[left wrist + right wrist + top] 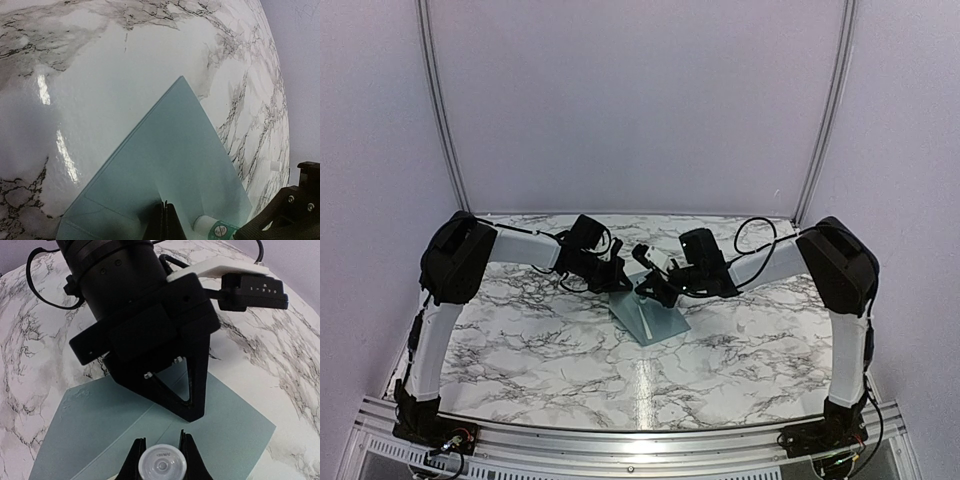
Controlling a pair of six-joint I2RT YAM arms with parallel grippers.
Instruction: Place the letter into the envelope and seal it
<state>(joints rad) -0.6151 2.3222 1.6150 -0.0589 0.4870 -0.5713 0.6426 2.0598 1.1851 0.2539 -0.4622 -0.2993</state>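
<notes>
- Nearest the camera were the arm bases, and past them the marble table filled most of the view.
- The envelope was tilted up mid-table, right under both claws, long axis running diagonally away from the arms.
- Left claw was shut, holding up the envelope.
- Right claw was clamped on a small white tube, just above the envelope.
- Letter wasn't visible, inside I guess.

One envelope, one white tube, two pincers.
</notes>
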